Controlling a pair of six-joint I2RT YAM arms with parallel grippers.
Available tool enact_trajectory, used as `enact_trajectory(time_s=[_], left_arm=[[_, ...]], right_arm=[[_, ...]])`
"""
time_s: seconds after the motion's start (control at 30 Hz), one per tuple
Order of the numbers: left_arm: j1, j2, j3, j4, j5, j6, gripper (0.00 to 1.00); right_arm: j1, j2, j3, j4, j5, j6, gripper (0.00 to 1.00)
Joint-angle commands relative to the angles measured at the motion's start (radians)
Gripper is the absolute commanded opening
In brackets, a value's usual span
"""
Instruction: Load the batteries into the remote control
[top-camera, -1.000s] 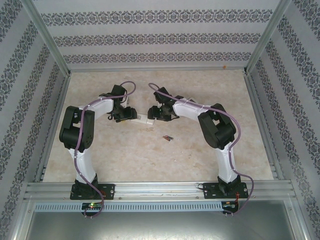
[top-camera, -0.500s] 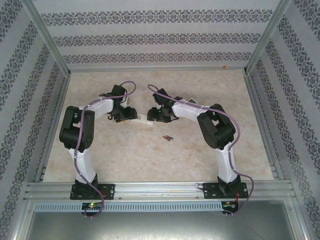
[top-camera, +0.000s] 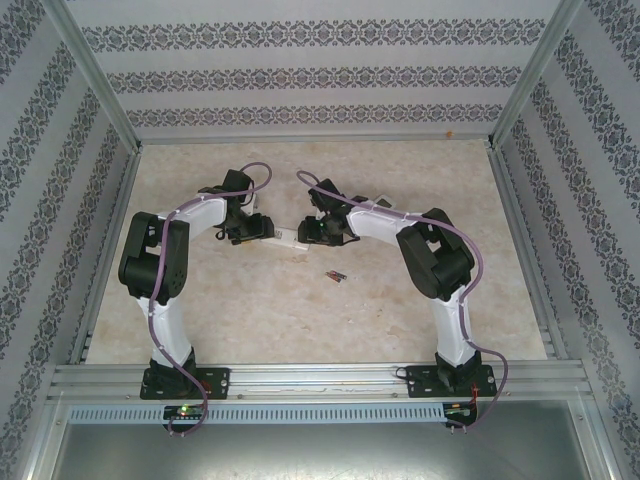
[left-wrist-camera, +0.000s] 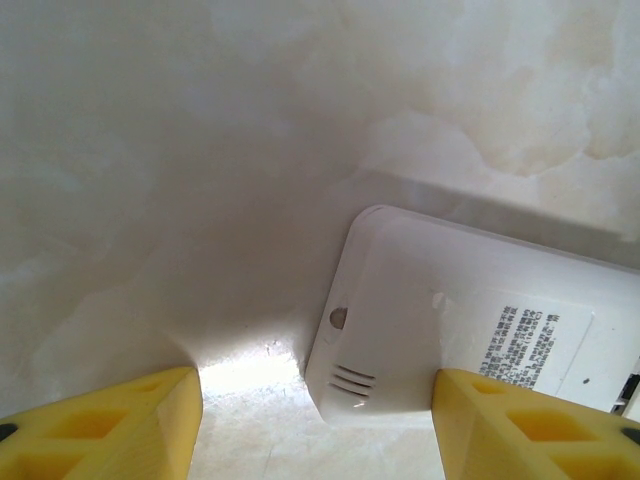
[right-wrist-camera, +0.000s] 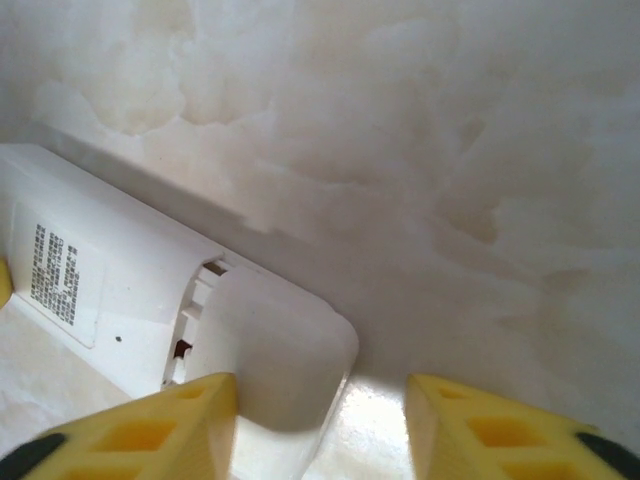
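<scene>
The white remote control (top-camera: 288, 238) lies face down mid-table between both grippers. My left gripper (top-camera: 262, 228) is open astride its rounded end (left-wrist-camera: 400, 330): one yellow finger (left-wrist-camera: 530, 430) is against the remote, the other (left-wrist-camera: 100, 430) stands clear of it. My right gripper (top-camera: 309, 228) is open astride the other end, where the battery cover (right-wrist-camera: 280, 350) sits partly slid off, showing the compartment's edge. One finger (right-wrist-camera: 150, 435) is at the cover; the other (right-wrist-camera: 500, 430) stands apart. The batteries (top-camera: 335, 276), small, dark and reddish, lie on the table nearer the arm bases.
The marble-patterned tabletop (top-camera: 400, 180) is walled by patterned panels with metal frame posts (top-camera: 100, 90). A metal rail (top-camera: 320, 380) runs along the near edge by the arm bases.
My right gripper's jaws have narrowed around the cover end of the remote. The left gripper and the batteries have not moved.
</scene>
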Motion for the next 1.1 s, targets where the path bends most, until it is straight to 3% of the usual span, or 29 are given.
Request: enact_trajectory(time_s=[0.0, 0.17, 0.3, 0.47, 0.57, 0.7, 0.83, 0.93, 1.07], left_arm=[[-0.011, 0.015, -0.015, -0.010, 0.003, 0.007, 0.63], [-0.011, 0.016, -0.017, -0.005, 0.016, 0.007, 0.63], [-0.011, 0.018, -0.016, 0.009, 0.039, 0.003, 0.63], [-0.011, 0.021, -0.026, 0.041, 0.060, -0.013, 0.64], [-0.006, -0.002, -0.043, 0.066, 0.029, -0.040, 0.69], [0.019, -0.074, -0.056, 0.099, 0.033, -0.082, 0.85], [0.043, -0.194, -0.091, 0.123, 0.013, -0.126, 0.98], [0.082, -0.290, -0.152, 0.153, 0.036, -0.196, 1.00], [0.143, -0.413, -0.271, 0.243, 0.107, -0.318, 1.00]], right_arm=[[0.012, 0.059, 0.048, -0.092, -0.007, 0.013, 0.38], [0.039, 0.097, 0.116, -0.043, -0.068, 0.082, 0.28], [0.049, 0.100, 0.153, -0.032, -0.096, 0.119, 0.29], [0.048, 0.053, 0.110, 0.086, -0.173, 0.195, 0.38], [0.035, -0.043, 0.035, 0.109, -0.103, 0.178, 0.45], [0.033, -0.151, -0.009, 0.070, 0.082, -0.063, 0.64], [0.064, -0.126, 0.037, 0.001, 0.134, -0.539, 0.82], [0.103, -0.080, 0.090, -0.063, 0.136, -0.823, 0.95], [0.125, -0.010, 0.173, -0.124, 0.102, -1.035, 0.98]])
